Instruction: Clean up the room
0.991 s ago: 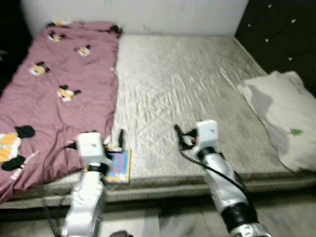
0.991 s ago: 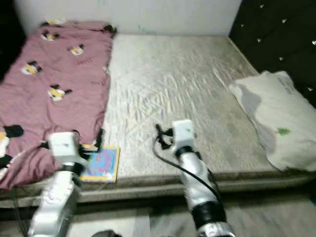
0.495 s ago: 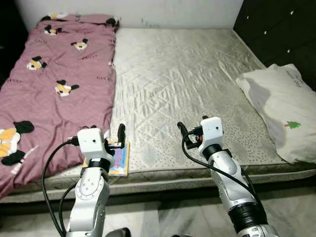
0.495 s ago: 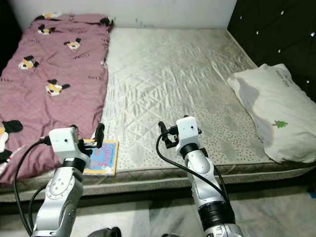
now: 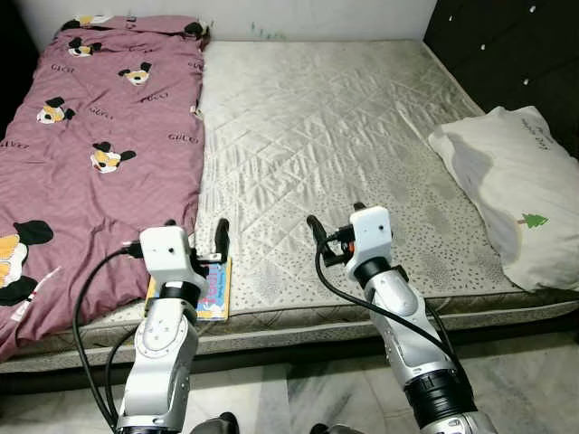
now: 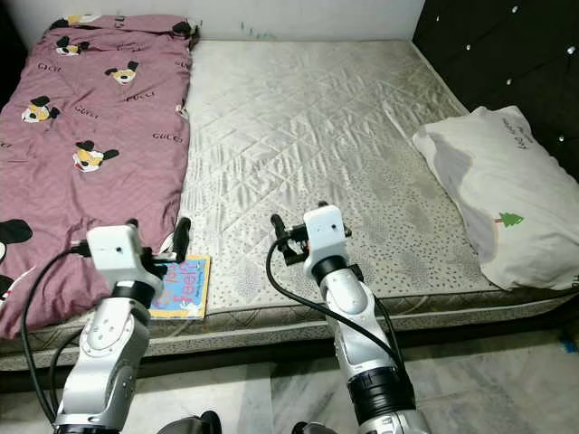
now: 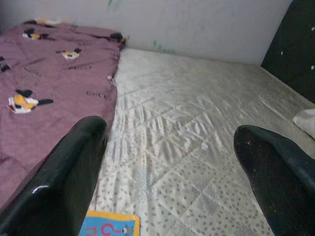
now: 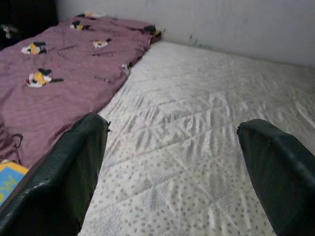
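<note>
A thin children's book (image 5: 214, 287) with a yellow border lies flat on the bare mattress (image 5: 335, 136) near its front edge, beside the pink blanket (image 5: 90, 154). My left gripper (image 5: 194, 237) hovers just above and behind the book, open, nothing between its fingers; the book's corner (image 7: 110, 223) sits below the gripper (image 7: 167, 167). My right gripper (image 5: 336, 219) hangs open over the mattress's front middle, to the right of the book, holding nothing. In the right wrist view the gripper (image 8: 172, 167) faces the blanket (image 8: 59, 83) and a corner of the book (image 8: 9, 179).
A white pillow (image 5: 516, 194) with a small green tree print lies at the mattress's right edge. A black padded headboard (image 5: 507, 54) rises behind it. The pale wall (image 5: 298, 14) bounds the far side. Marble floor (image 5: 525, 389) runs along the bed's front.
The whole picture has sharpened and shifted as the camera moved. Both grippers stay open over the mattress's front edge; the right one has drifted slightly left.
</note>
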Tool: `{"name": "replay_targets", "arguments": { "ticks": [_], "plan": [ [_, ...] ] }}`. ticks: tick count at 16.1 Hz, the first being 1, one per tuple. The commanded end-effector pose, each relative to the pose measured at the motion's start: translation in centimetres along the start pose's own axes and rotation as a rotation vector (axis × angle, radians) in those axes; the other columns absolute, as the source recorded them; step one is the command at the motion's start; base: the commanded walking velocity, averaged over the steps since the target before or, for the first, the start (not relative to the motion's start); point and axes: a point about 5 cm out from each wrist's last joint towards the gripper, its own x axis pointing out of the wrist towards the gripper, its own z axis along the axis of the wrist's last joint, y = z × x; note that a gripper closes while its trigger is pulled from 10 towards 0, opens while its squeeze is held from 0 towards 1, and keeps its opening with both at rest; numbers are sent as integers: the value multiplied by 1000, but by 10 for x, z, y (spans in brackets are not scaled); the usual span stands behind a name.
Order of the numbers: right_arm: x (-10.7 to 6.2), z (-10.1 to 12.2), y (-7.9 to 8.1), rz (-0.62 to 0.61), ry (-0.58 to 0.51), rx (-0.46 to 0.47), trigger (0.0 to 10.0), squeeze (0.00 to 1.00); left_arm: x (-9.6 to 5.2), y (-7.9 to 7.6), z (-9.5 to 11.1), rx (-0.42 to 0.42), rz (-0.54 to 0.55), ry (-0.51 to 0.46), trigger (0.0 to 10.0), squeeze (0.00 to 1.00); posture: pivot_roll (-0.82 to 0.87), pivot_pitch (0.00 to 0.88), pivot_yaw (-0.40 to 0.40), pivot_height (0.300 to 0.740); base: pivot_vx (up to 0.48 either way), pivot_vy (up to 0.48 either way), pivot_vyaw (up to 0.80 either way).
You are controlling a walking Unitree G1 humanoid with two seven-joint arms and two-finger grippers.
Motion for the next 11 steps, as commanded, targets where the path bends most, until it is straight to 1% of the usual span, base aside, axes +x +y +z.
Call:
{"name": "replay_targets", "arguments": {
  "ticks": [1, 2, 4, 6, 8, 9, 11],
  "plan": [
    [0, 3, -7, -27, -2, -2, 10000, 0, -5, -2, -3, 0, -17, 18, 10000, 0, 14, 161, -28, 740, 0, 0, 0],
    [0, 3, -8, -30, -2, -2, 10000, 0, -8, -5, -5, -2, -25, 27, 10000, 0, 20, 161, -37, 740, 0, 0, 0],
    [-1, -2, -9, -41, 14, 1, 10000, 0, -14, -14, -10, -18, -45, 45, 10000, 0, 30, 151, -44, 740, 0, 0, -628],
    [-1, -3, -9, -50, 16, 6, 10000, 0, -13, -17, -9, -19, -56, 42, 10000, 0, 39, 146, -47, 740, 0, 0, 0],
    [-2, -5, -9, -62, 25, 14, 10000, 0, -9, -14, -8, -17, -51, 40, 10000, 0, 48, 134, -50, 740, 249, 0, 0],
    [-2, -9, -10, -75, 40, 36, 10000, 0, -9, -15, -8, -14, -54, 40, 10000, 0, 57, 119, -45, 740, 247, 0, 0],
    [0, -10, -10, -82, 44, 51, 10000, 0, -9, -16, -10, -13, -56, 48, 10000, 0, 59, 110, -39, 740, 246, 0, 0]
  ]
}}
